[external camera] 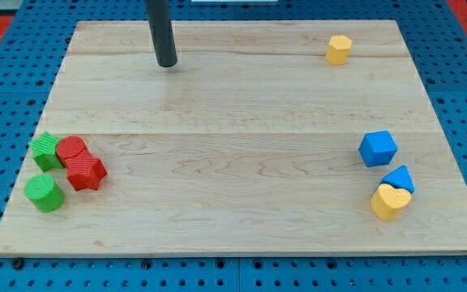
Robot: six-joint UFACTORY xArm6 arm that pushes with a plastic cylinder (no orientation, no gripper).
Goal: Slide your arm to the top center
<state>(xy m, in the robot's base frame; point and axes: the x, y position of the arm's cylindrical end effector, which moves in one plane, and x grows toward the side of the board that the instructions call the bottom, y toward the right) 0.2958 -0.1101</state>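
My tip, a bare rod with nothing to open or close and touching no block, stands near the board's top edge left of centre; the top-centre target lies at 3 o'clock, with no block between

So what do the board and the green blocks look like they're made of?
The board looks like pale wood with a smooth, matt finish: grain lines and plank seams run across it. The green star-shaped block and green cylinder look like plastic, possibly 3D-printed, judging by fine ridges on their surfaces; I can't be sure.
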